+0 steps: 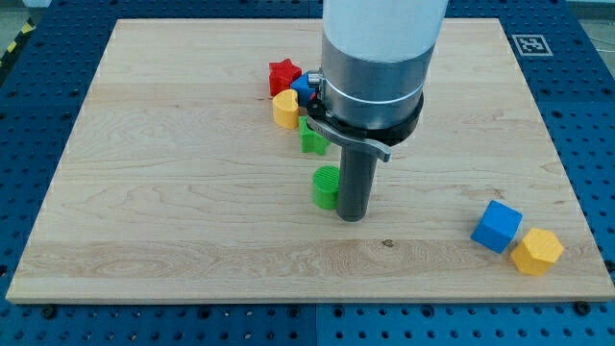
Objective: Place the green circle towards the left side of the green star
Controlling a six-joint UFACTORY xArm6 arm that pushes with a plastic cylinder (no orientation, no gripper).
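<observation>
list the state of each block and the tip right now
green circle: upright, against my tip's left side
my tip: on the board, right of the green circle
green star: above the circle, partly hidden
red star, yellow heart: clustered
blue cube, yellow block: close together

The arm body point(382, 58) runs off the view's top edge. It covers the right part of the blue block point(304, 86), whose shape cannot be made out, and the upper right of the green star point(311, 138). The rod hides the green circle's point(325, 186) right edge.
</observation>
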